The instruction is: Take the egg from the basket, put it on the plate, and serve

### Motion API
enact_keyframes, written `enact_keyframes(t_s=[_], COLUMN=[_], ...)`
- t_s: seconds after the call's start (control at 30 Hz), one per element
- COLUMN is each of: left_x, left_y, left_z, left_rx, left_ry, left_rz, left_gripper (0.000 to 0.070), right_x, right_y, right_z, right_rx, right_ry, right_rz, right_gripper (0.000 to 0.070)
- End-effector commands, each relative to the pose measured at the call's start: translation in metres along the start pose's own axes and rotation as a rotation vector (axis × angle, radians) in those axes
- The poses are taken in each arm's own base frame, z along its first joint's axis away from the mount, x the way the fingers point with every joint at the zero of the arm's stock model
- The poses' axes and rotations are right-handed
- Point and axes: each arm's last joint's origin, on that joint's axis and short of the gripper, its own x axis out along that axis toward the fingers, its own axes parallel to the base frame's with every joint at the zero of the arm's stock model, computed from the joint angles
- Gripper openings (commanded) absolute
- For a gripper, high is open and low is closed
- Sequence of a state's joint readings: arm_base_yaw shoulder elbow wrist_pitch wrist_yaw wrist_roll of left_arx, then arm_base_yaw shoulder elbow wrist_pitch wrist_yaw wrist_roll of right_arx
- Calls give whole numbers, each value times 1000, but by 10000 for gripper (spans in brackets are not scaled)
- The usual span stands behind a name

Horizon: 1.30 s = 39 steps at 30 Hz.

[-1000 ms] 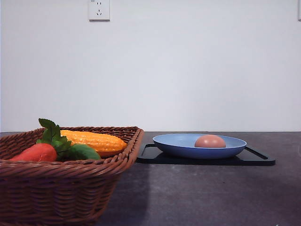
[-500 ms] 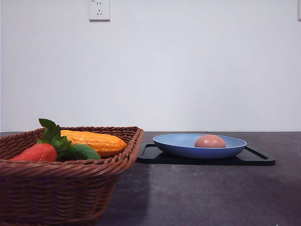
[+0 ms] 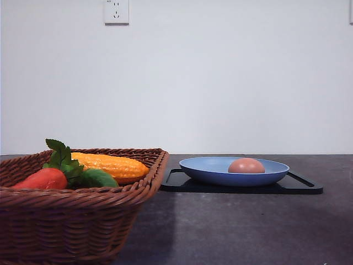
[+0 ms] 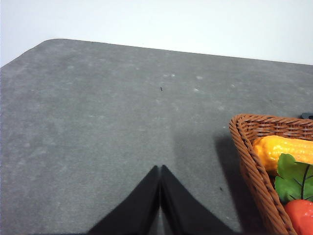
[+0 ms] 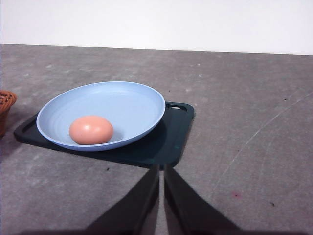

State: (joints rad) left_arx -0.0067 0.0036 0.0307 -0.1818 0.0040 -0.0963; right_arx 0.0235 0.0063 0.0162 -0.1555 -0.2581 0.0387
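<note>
The egg (image 5: 91, 129) lies in the plate (image 5: 139, 105), on the black tray (image 5: 171, 139), unmoved over the last second; the basket (image 3: 83, 221) keeps only vegetables; both tools, left tool (image 4: 160, 169) and right tool (image 5: 161, 169), are shut over the bench (image 4: 98, 122); transfer looks finished, serving perhaps remaining.

Egg (image 3: 246, 165) in plate (image 3: 209, 171), on tray (image 3: 300, 185), toward table's (image 3: 231, 232) right. Basket (image 3: 71, 226) at front left edge, holding corn (image 3: 110, 165) behind tomato (image 3: 43, 179).
</note>
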Motion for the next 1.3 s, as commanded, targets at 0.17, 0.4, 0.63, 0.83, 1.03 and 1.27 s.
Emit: enact_keyframes(t_s=[0.17, 0.4, 0.63, 0.83, 1.03, 1.27], left_x=[3, 3, 3, 3, 3, 3], left_y=[1, 1, 1, 1, 1, 1], left_z=[-9, -9, -9, -9, -9, -9], left_rx=[-2, -2, -2, -2, -2, -2], left_ry=[31, 30, 30, 30, 30, 31], left_rz=[1, 2, 2, 2, 2, 1], left_gripper=[0, 0, 0, 0, 0, 0], right_x=[0, 0, 0, 0, 0, 0], right_y=[0, 0, 0, 0, 0, 0], right_z=[-2, -2, -2, -2, -2, -2], right_rx=[10, 10, 10, 10, 10, 10], right_ry=[5, 5, 5, 5, 5, 5], right_rz=[1, 1, 1, 1, 1, 1], right_gripper=[0, 0, 0, 0, 0, 0])
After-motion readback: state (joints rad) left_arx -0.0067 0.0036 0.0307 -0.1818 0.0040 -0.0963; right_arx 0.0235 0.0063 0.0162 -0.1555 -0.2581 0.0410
